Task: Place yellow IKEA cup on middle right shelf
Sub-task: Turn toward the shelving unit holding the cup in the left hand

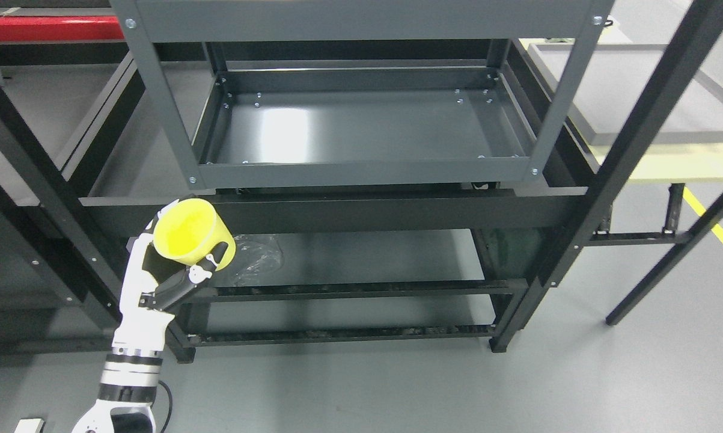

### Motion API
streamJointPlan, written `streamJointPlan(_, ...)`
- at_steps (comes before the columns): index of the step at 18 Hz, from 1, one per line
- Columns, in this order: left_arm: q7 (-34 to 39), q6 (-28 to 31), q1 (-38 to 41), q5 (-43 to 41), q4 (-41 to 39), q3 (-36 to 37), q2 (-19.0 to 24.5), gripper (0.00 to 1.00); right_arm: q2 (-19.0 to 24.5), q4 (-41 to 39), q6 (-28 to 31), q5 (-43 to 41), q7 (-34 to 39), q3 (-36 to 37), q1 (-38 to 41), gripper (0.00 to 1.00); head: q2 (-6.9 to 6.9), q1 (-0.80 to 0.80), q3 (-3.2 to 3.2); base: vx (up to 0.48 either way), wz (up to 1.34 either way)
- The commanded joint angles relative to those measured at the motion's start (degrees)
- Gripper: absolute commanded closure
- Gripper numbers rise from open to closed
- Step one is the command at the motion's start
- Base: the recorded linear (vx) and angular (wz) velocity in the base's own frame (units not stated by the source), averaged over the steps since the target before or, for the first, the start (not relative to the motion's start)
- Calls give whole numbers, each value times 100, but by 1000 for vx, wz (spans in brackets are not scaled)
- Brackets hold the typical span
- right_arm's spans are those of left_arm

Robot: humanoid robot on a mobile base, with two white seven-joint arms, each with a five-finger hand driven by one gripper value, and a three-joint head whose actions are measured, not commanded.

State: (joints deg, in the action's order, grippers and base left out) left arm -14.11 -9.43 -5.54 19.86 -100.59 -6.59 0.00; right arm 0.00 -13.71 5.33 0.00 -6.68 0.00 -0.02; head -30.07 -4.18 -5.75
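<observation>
My left hand (169,264) comes up from the lower left and is shut on a yellow cup (192,232). The cup is tilted, its open mouth facing up and toward me, and it is held in the air in front of the rack's lower left corner. The grey metal shelf tray (361,129) sits above and to the right of the cup, with nothing on it. A darker lower shelf (361,255) lies behind the cup. My right hand is out of view.
Black frame posts (631,138) cross diagonally at right and at left (30,174). A clear plastic bag (259,258) lies on the lower shelf. A grey table with a yellow edge (661,168) stands at the right. Yellow floor tape (719,231) runs at the far right.
</observation>
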Motion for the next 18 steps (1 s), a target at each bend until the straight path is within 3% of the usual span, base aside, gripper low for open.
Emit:
streamJointPlan(1,-13,-243,0,0,-5,561,100,97,-100,0,4,-141,0,-97,81,1,0,0,0,67,175)
streamJointPlan(12,22,-498,-562,26,-5,1976,100,97,-100,0,4,-141,0,-97,81,1,0,0,0,67,-16)
streamJointPlan(15,13,-489,-992,290,-40,2599,100,97,-100,0,4,-141,0,-97,81,1,0,0,0,86,-223)
streamJointPlan(18,22,-454,-1475,483,-40,3671,100,97,-100,0,4,-141,0,-97,81,1,1,0,0,106,-183)
